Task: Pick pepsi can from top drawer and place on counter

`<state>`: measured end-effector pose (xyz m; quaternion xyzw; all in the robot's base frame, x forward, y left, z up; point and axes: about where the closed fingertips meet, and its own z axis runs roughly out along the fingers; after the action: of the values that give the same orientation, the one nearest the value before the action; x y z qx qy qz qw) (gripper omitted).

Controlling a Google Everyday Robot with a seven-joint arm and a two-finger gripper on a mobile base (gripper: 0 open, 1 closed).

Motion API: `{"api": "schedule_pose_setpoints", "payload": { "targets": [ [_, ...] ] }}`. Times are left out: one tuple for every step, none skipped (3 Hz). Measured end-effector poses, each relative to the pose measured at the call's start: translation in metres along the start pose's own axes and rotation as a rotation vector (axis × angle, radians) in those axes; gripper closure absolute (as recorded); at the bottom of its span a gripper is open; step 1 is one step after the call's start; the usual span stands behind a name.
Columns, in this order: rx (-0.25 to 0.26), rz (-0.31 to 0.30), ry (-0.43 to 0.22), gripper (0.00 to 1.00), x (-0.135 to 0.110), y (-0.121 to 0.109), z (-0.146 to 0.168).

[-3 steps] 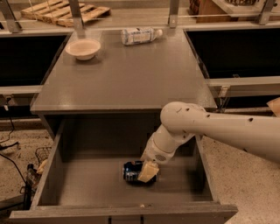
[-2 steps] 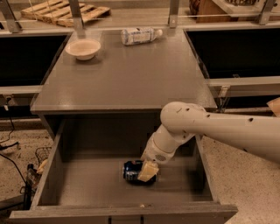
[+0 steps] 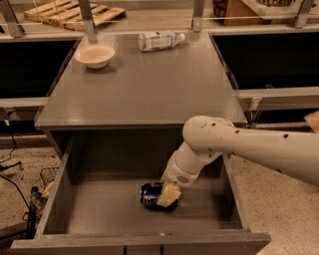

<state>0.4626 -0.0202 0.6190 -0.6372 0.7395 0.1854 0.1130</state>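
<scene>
The pepsi can, dark blue with silver ends, lies on its side on the floor of the open top drawer, near the middle. My gripper reaches down into the drawer from the right on the white arm and sits right at the can's right end, touching or covering it. The counter is the flat grey cabinet top above the drawer.
A pale bowl stands at the counter's back left. A clear plastic bottle with a white label lies at the back middle. Wooden pallets lie behind. Cables and a wire basket are on the floor at left.
</scene>
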Motion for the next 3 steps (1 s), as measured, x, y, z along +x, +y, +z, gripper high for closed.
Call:
{"api": "schedule_pose_setpoints", "payload": {
  "targets": [
    [-0.001,0.002,0.010,1.00,-0.005,0.003,-0.012],
    [0.025,-0.013,0.032,1.00,-0.015,0.007,-0.039],
    [0.057,-0.019,0.059,1.00,-0.024,0.010,-0.070]
  ]
}}
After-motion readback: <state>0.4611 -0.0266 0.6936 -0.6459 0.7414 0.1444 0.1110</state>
